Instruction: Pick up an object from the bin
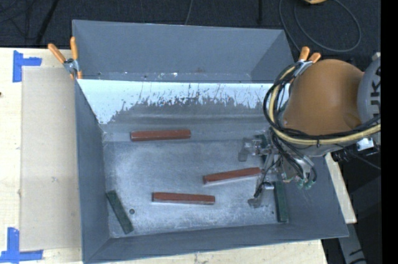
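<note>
Camera view showed the gripper (254, 173) low at the right side of the grey bin (174, 58), under the arm's orange cover (323, 95) and looped cables. Its jaws stood spread, one above and one below the right end of a flat, reddish-brown stick (231, 177), without pinching it. That stick lay slightly tilted on the floor, right of centre. Three such brown sticks were there in all: a second (160, 135) near the back slope and a third (183, 198) towards the front. Two dark green sticks also lay there, one (118, 212) in the front left corner and one (281, 202) just beside the gripper.
</note>
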